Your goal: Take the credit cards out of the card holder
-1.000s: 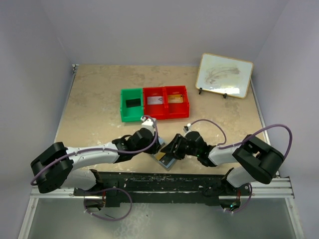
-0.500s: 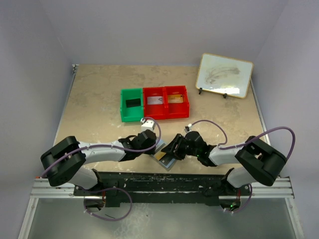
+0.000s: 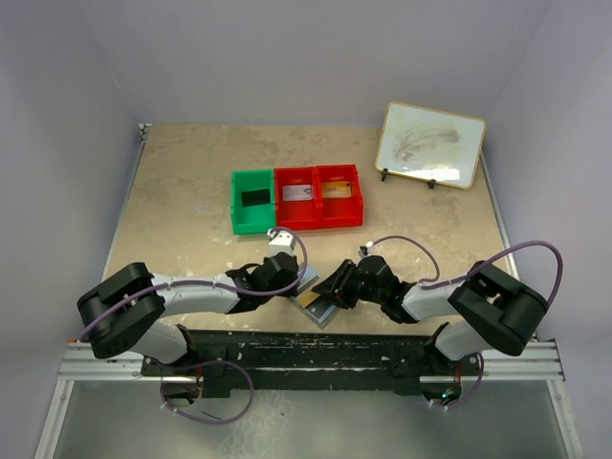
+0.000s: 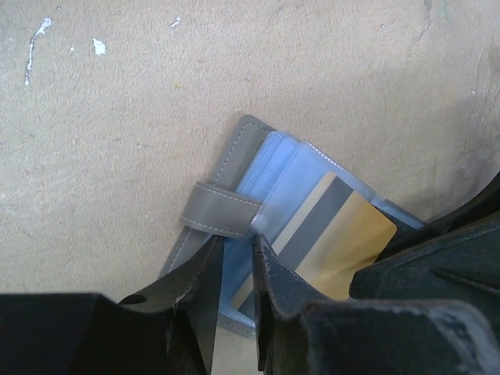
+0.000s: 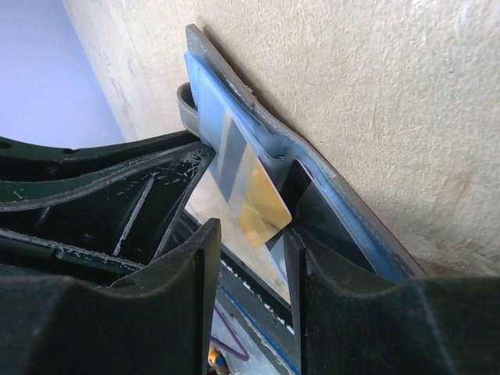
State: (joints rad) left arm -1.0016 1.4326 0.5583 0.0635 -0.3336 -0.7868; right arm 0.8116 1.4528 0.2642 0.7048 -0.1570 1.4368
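Note:
The card holder lies near the table's front edge between both grippers. In the left wrist view it is a grey stitched case with a strap and clear blue sleeves. A gold credit card with a dark stripe sticks out of a sleeve. My left gripper is pinched on the sleeve edge beside the strap. My right gripper is open, its jaws on either side of the gold card's free end, with a gap on both sides. The case lies flat on the table.
A green bin and two joined red bins stand at mid table, with flat cards inside them. A framed whiteboard leans at the back right. The metal rail runs just in front of the card holder.
My left arm has swung its elbow in and the wrist has come down slightly, still at the case. My right gripper has edged a little to the right.

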